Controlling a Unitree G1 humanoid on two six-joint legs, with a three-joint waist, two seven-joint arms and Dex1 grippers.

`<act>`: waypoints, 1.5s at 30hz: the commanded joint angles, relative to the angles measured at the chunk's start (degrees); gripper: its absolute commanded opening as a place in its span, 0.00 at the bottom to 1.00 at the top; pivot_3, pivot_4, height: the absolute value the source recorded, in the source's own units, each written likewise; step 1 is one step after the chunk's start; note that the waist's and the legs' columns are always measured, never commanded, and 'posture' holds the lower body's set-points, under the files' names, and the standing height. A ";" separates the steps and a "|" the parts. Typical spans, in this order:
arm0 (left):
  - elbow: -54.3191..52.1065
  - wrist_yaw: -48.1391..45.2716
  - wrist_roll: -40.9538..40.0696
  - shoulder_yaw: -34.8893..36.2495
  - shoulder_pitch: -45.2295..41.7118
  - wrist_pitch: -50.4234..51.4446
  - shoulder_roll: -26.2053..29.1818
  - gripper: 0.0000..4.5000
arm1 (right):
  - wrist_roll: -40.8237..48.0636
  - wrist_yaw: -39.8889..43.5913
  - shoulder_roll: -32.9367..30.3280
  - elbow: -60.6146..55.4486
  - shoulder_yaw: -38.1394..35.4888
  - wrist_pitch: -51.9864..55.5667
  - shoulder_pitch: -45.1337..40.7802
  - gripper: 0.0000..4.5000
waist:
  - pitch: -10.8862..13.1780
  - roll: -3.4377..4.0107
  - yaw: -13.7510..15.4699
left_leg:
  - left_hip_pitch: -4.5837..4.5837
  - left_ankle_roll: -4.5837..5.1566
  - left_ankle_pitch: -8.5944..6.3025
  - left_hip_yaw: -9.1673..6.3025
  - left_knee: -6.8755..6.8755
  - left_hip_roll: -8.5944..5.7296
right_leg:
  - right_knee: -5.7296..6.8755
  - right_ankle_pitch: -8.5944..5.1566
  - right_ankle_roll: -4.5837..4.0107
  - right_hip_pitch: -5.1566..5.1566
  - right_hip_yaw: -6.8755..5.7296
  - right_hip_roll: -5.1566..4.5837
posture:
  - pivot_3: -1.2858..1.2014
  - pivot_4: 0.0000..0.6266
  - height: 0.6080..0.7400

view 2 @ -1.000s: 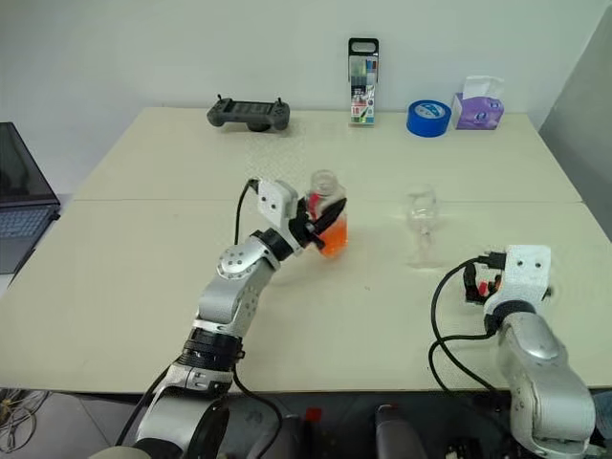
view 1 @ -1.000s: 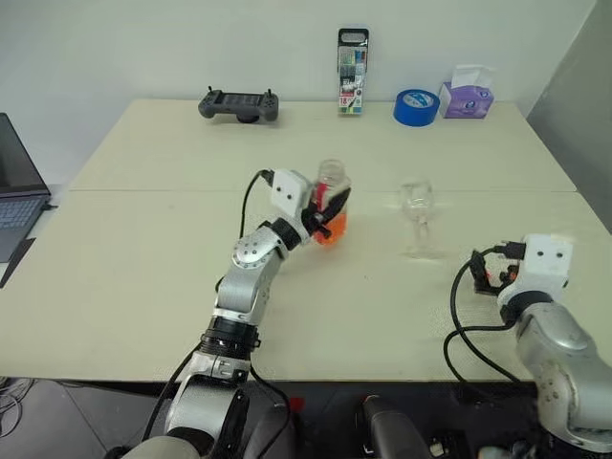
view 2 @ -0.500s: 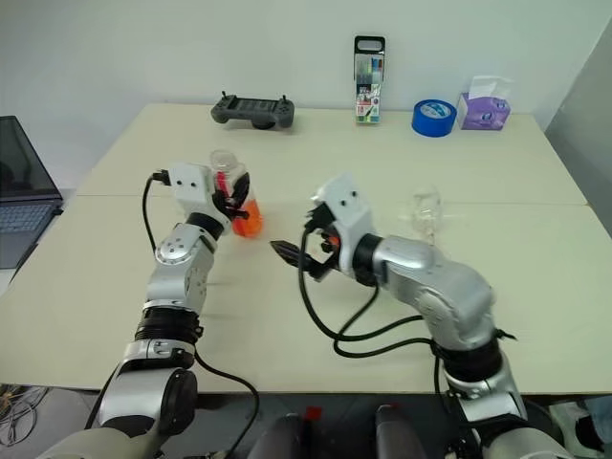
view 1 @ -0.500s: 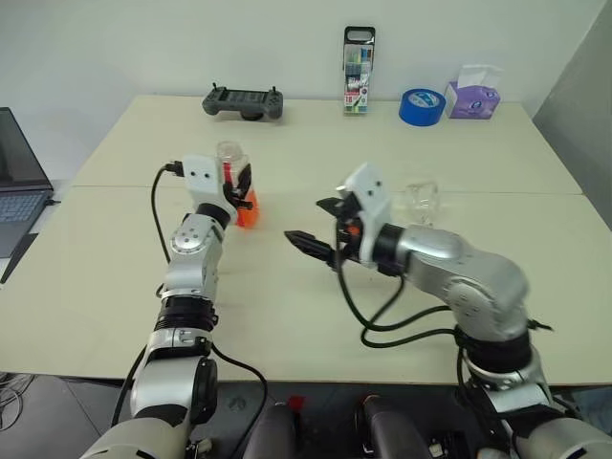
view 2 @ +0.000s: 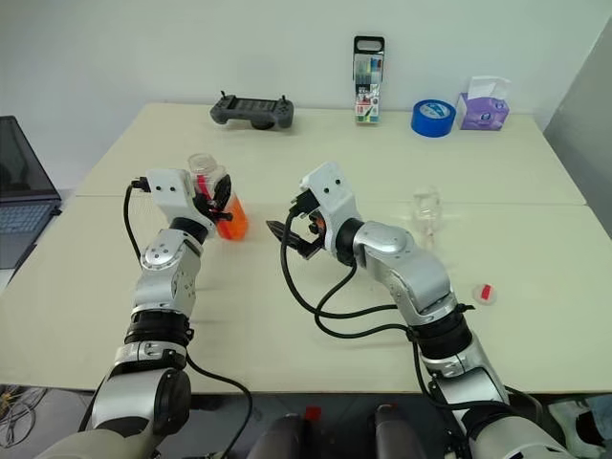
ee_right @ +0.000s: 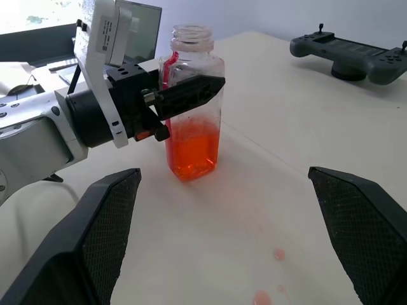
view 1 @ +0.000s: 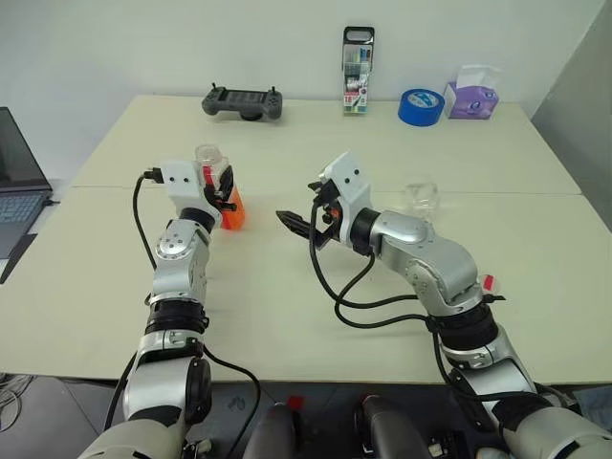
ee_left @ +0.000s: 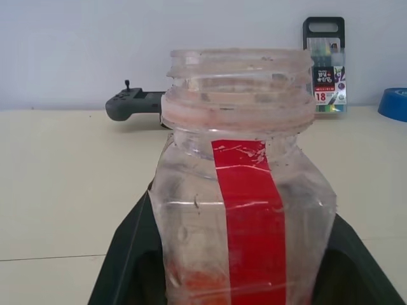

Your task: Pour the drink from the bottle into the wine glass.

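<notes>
Pale and wide, the surface (view 1: 316, 306) carries the bottle (view 1: 217, 191) upright toward its left side, uncapped, with the drink (ee_right: 191, 149) filling only its lower part. The left gripper (view 1: 226, 189) has its jaws on either side of the bottle, pinching it. The right gripper (view 1: 292, 222) hangs between bottle and wine glass (view 1: 418, 199), jaws spread wide and holding nothing; the glass stands well apart on the right, seemingly empty. A small red cap (view 2: 485, 292) lies near the right edge. Pouring appears not yet done; the next move calls for bringing bottle and glass together and tipping carefully over the narrow bowl.
</notes>
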 commanded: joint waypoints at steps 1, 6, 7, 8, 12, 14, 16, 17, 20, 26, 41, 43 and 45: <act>-2.13 1.65 0.84 0.00 1.29 -1.15 0.07 0.66 | -0.38 1.24 0.31 -1.14 0.03 -1.47 0.37 1.00 | 0.00 0.00 0.01 | 0.02 0.00 0.00 0.01 0.00 0.00 | 0.01 0.00 0.00 0.01 0.00 0.00 | 0.52 0.24 1.00; -3.30 2.53 0.76 -0.01 3.12 -0.54 0.15 0.99 | -0.88 1.83 0.04 -1.61 -0.55 -1.14 0.78 1.00 | 0.00 0.00 -0.02 | 0.03 0.00 0.00 0.00 0.01 0.00 | 0.03 0.00 0.00 0.01 0.01 0.00 | 0.52 0.24 1.00; -3.63 2.73 0.82 -0.04 3.49 -0.37 0.21 0.99 | -0.91 1.88 -0.06 -1.73 -0.69 -1.04 0.84 1.00 | 0.00 0.00 -0.01 | 0.03 0.00 0.00 0.00 0.01 0.00 | 0.03 0.00 0.00 0.01 0.01 0.00 | 0.52 0.24 1.00; -3.97 2.99 0.92 -0.04 3.82 -0.12 0.29 0.99 | -0.92 1.97 -0.17 -1.82 -0.81 -0.94 0.86 1.00 | 0.00 0.00 -0.02 | 0.03 0.00 0.00 0.00 0.01 0.00 | 0.03 0.00 0.00 0.01 -0.01 0.00 | 0.52 0.24 1.00; -6.17 2.03 0.80 -0.30 5.77 2.00 1.12 0.99 | -0.89 2.51 -0.99 -2.15 -1.09 -0.28 0.97 1.00 | 0.00 0.00 -0.02 | 0.04 0.00 0.00 0.01 0.00 0.00 | 0.03 0.00 0.00 0.01 0.01 0.00 | 0.52 0.24 1.00; -8.20 1.26 0.61 -0.33 7.32 3.12 1.63 0.99 | -0.52 2.13 -1.27 -2.43 -1.81 0.94 0.99 1.00 | 0.00 0.00 -0.07 | 0.04 0.00 0.00 0.02 0.00 0.01 | 0.02 0.00 0.00 0.01 0.02 0.00 | 0.52 0.24 1.00; -10.81 1.07 1.16 -0.39 9.32 4.14 2.40 0.99 | -0.11 1.55 -1.79 -2.73 -3.10 2.33 0.81 1.00 | 0.00 0.00 -0.08 | 0.04 0.00 0.00 0.01 0.00 0.01 | 0.02 0.00 0.00 0.01 0.02 0.00 | 0.52 0.24 1.00; -12.03 1.02 1.48 -0.50 10.32 4.44 2.71 0.99 | 0.03 1.41 -2.05 -2.95 -3.67 2.88 0.75 1.00 | 0.00 0.00 -0.10 | 0.04 0.00 0.00 0.02 0.00 0.02 | 0.02 0.00 0.00 0.01 0.02 0.00 | 0.52 0.24 1.00; -16.15 0.66 1.97 -0.92 14.06 5.54 3.22 0.99 | 0.01 1.33 -3.06 -4.11 -4.76 4.23 0.80 1.00 | 0.00 0.00 -0.05 | 0.03 -0.01 0.00 0.00 0.00 0.02 | 0.02 0.01 -0.01 0.01 0.00 0.00 | 0.52 0.24 1.00; -27.86 1.23 1.15 -1.13 23.23 10.38 1.95 0.99 | 0.68 3.13 -6.40 -5.82 -6.50 5.94 1.22 1.00 | 0.00 0.00 -0.04 | 0.03 0.00 0.00 0.02 -0.02 0.03 | -0.01 0.00 -0.01 0.02 0.03 -0.02 | 0.52 0.24 1.00; -53.23 -2.68 -2.84 -4.54 36.00 19.91 1.51 0.99 | 4.45 1.44 -16.68 -15.05 -16.86 27.45 2.21 1.00 | 0.00 0.00 0.08 | 0.02 0.00 -0.01 0.02 -0.02 0.02 | -0.02 0.01 -0.01 0.07 0.07 -0.03 | 0.52 0.24 1.00; -59.56 -3.78 -3.70 -7.57 38.82 22.08 1.34 0.99 | 4.24 -1.32 -16.05 -15.10 -21.63 36.42 -0.36 1.00 | 0.00 0.00 0.03 | 0.04 0.00 -0.01 0.05 -0.02 0.02 | -0.02 0.01 -0.02 0.08 0.09 -0.03 | 0.52 0.24 1.00; -65.91 -5.36 -4.78 -11.98 41.36 24.89 1.61 0.99 | 3.50 -2.93 -16.98 -13.72 -24.74 42.45 -3.57 1.00 | 0.01 0.02 -0.04 | 0.07 0.00 0.00 0.12 -0.01 0.02 | 0.00 0.01 -0.02 0.09 0.15 -0.02 | 0.52 0.24 1.00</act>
